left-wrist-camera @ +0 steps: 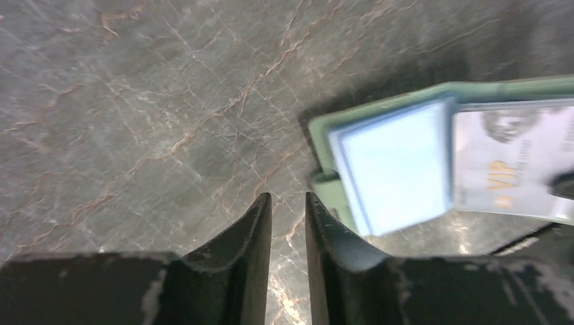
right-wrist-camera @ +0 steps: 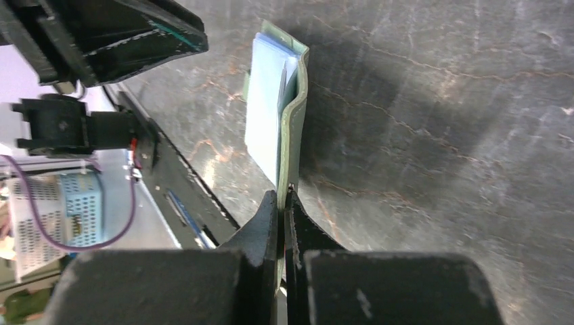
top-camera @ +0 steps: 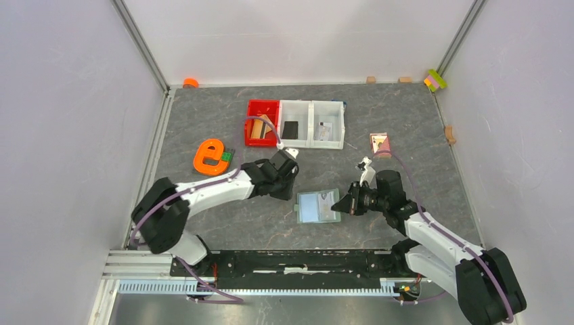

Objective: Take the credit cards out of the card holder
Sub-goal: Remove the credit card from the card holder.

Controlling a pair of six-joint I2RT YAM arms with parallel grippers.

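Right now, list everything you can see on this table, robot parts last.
card holder: one, sage green, open, mid-table
credit cards: two, pale blue and whitish, in the holder
bins: three, one red, two white, rowed at the far centre
pink square: one, pink, right of the bins
e-shaped piece: one, orange, left of the bins
small blocks: several, tan and multicoloured, far and right edges
left gripper: one, black, slightly open, empty, beside the holder
right gripper: one, black, shut on the holder's edge
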